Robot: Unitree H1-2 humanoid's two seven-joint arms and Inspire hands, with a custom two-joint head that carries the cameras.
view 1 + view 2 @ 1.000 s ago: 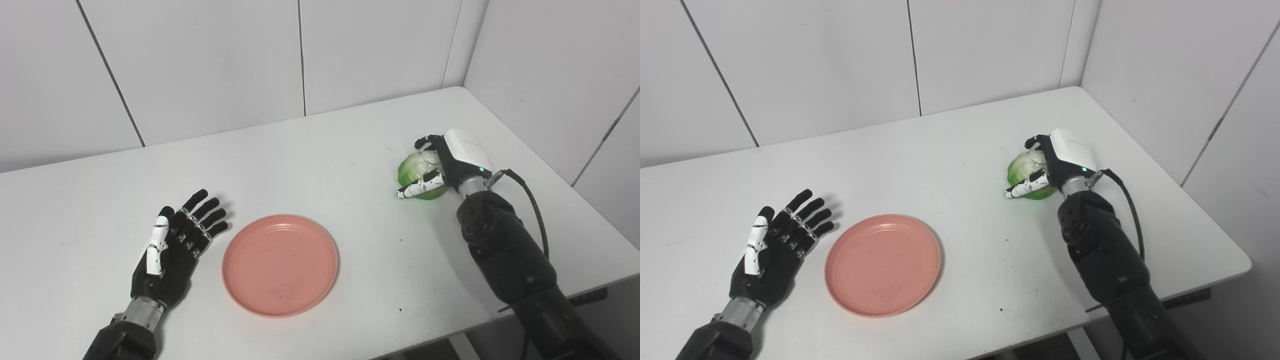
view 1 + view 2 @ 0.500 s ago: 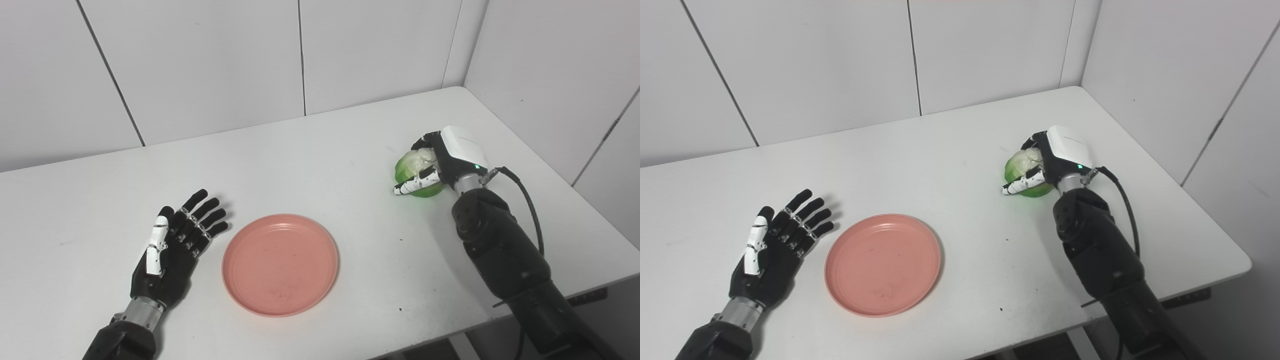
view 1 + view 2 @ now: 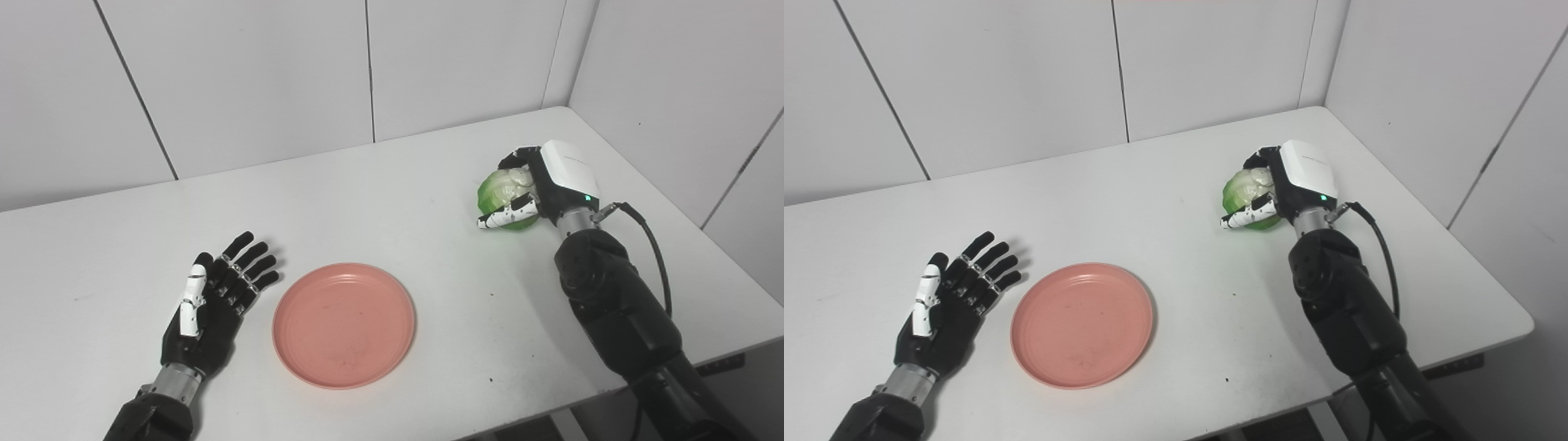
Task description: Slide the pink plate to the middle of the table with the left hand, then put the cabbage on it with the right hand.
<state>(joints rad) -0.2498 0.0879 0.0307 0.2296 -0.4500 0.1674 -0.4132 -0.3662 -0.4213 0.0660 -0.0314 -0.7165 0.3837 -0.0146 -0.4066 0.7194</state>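
Right hand (image 3: 554, 187) grips the round, pale-green cabbage (image 3: 499, 188).

Lab test cell: bare white table (image 3: 392, 184), plain panel walls (image 3: 245, 73).

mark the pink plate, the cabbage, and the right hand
round pink plastic plate (image 3: 343, 324), left eye view, bare centre of the dish
green cabbage head (image 3: 493, 191), left eye view, exposed left side
right hand (image 3: 1295, 184), right eye view, white back cover

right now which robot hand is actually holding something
The right robot hand, far right of the table: its fingers wrap the cabbage. The left robot hand lies open beside the pink plate.
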